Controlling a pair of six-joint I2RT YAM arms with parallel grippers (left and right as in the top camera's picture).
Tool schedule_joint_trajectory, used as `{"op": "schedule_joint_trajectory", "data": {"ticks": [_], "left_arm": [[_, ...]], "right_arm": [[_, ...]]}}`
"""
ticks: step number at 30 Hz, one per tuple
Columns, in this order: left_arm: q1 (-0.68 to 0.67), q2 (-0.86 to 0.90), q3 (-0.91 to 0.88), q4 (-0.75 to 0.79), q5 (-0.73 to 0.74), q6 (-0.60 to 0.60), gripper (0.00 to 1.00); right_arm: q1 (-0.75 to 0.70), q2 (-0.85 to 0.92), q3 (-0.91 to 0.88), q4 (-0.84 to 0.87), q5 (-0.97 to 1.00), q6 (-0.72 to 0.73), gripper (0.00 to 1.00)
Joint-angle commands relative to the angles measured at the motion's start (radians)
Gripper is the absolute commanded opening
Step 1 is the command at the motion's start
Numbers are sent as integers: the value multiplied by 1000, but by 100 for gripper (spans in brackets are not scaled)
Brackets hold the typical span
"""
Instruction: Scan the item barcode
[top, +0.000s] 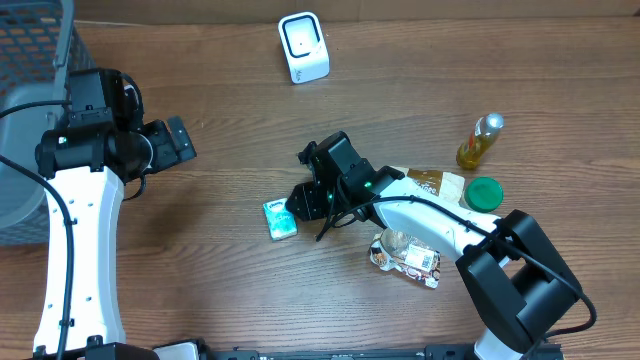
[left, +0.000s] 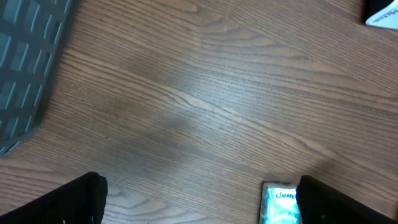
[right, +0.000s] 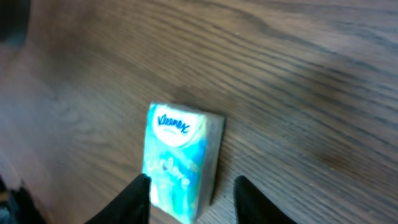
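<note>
A small teal Kleenex tissue pack (top: 280, 219) lies flat on the wooden table, left of centre. My right gripper (top: 303, 203) hovers just right of it. In the right wrist view the pack (right: 177, 155) sits between the two black fingers. The left finger (right: 138, 202) is at the pack's edge, while a gap shows before the right finger. The right gripper (right: 193, 200) is open. No barcode shows on the pack's visible face. A white scanner (top: 303, 47) stands at the far edge. My left gripper (top: 172, 142) is wide open and empty at the left; its view catches the pack (left: 278, 204).
A grey mesh basket (top: 30, 80) fills the far left corner. Beyond the right arm stand an oil bottle (top: 480, 140), a green lid (top: 485, 193) and a snack packet (top: 435, 183), and on its near side a crinkled wrapper (top: 405, 258).
</note>
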Motion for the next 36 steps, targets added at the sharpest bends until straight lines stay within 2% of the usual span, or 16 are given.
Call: {"op": "schedule_joint_trajectory", "data": {"ticks": [1,15,36], "left_arm": [[3,-8,14,1,10,-7,100],[3,-8,14,1,10,-7,100],[3,-8,14,1,10,-7,100]], "right_arm": [[11,3,-4,10,33,-5,39],[103,3,-4,21,191,-5,40],[109,28,-5,25,190,0,42]]}}
